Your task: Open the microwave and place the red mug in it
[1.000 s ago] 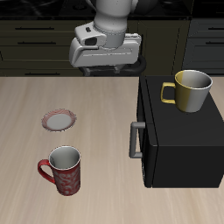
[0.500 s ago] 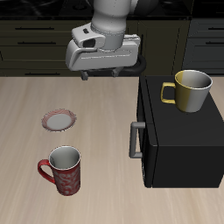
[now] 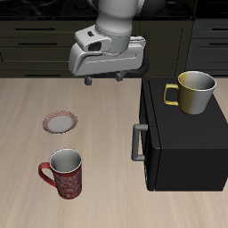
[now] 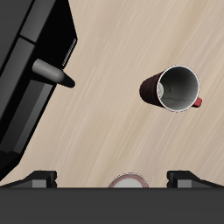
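The black microwave [image 3: 185,135] stands on the table with its door shut and its grey bar handle [image 3: 138,142] facing the red mug's side. It also shows in the wrist view [image 4: 26,61], with the handle [image 4: 52,73]. The red mug [image 3: 64,173] stands upright near the table's front edge, apart from the microwave, and shows in the wrist view [image 4: 175,87]. My gripper [image 3: 103,78] hangs open and empty above the back of the table, far from both. Its fingertips [image 4: 39,178] frame the wrist view.
A yellow mug [image 3: 196,91] stands on top of the microwave. A small round plate with a red rim [image 3: 61,123] lies on the table between my gripper and the red mug, and shows in the wrist view [image 4: 129,181].
My gripper has shifted slightly, dipping a little lower and toward the table. The mugs, plate and microwave have not moved.
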You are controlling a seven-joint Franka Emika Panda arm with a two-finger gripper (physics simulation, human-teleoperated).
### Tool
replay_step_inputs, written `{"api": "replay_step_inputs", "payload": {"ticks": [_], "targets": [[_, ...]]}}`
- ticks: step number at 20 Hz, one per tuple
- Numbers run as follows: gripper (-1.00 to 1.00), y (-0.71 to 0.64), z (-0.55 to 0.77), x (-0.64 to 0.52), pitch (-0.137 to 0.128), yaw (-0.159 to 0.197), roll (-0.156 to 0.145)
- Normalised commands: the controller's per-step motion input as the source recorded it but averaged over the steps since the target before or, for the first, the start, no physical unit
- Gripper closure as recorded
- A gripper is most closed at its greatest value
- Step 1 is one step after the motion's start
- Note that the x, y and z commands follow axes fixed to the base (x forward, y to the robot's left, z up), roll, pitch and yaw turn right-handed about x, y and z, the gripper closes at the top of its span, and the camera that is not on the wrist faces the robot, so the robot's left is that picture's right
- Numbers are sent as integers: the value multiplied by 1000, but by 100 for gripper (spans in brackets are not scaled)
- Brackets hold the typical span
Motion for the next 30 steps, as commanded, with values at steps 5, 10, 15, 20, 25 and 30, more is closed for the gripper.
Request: {"api": "replay_step_inputs", "payload": {"ticks": [5, 10, 15, 20, 25, 30], "targets": [[-100, 102, 34, 205, -29, 101, -8], [-100, -12, -44, 105, -11, 101, -2], [-100, 7, -16, 116, -3, 87, 0], [-100, 70, -23, 63, -5, 100, 24], [-100, 40, 4, 104, -24, 106, -3], [-100, -29, 115, 127, -30, 71, 3]]}}
